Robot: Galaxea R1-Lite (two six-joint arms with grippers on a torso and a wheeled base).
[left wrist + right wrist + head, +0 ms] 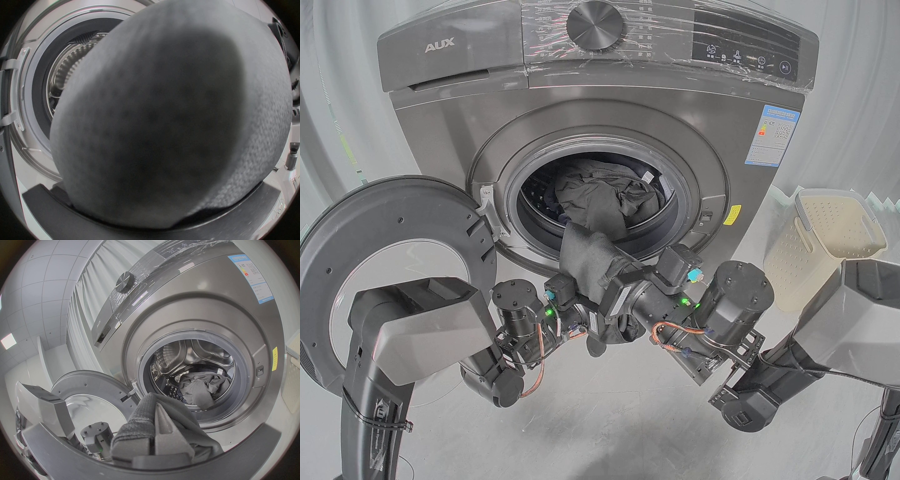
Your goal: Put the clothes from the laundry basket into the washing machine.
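Door: open door [394,212] stands left, beside the left arm; the arm could clip it when backing out.
Left gripper: left gripper [578,309] is buried under cloth, so its opening can't be told; snag risk.
Garment: dark garment [589,259] hangs from the right gripper in front of the drum. Let go here, it likely slides to the floor.
Right gripper: right gripper [155,424] is narrow, pinching the garment.
Basket: laundry basket [806,212] sits right, well apart.

Looks like test room, not home: washing machine [456,125] on plain grey floor [625,419], pale curtains [81,330] behind (plastic wrap [662,31] on its top).
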